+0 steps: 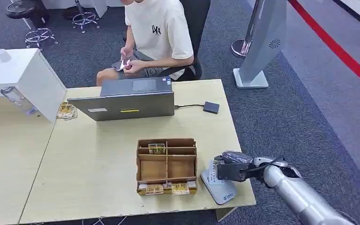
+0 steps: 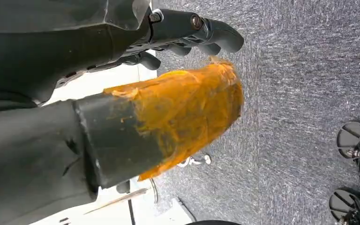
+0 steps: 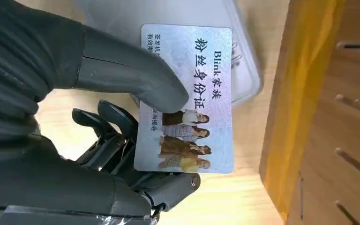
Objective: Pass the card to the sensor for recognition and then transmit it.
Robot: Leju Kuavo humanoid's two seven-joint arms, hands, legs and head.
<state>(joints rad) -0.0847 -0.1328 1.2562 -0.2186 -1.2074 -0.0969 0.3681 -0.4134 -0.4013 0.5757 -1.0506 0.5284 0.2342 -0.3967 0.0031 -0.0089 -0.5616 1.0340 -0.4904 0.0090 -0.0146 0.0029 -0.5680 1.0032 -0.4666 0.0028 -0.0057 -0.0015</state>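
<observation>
At the far left of the head view a white box (image 1: 23, 77) stands on the pale bench (image 1: 93, 164), with a clear bottle (image 1: 16, 99) beside it. Toward the middle, a grey laptop (image 1: 129, 101) sits near the bench's far edge, and a person (image 1: 157, 35) in a light shirt sits behind it. A cable runs from the laptop to a small dark box (image 1: 211, 107) to its right. In front of the laptop lies a brown cardboard tray (image 1: 167, 165) with dividers, cards in its near and far compartments. Just right of the tray, at the lower right of the frame, is the white sensor (image 1: 218, 187), and the right hand (image 1: 232, 169) hovers over it. In the right wrist view that hand pinches the card (image 3: 187, 101) between thumb and fingers (image 3: 115, 124), flat above the sensor. The left hand (image 2: 187, 35) hangs over grey carpet, fingers held open with nothing in them.
</observation>
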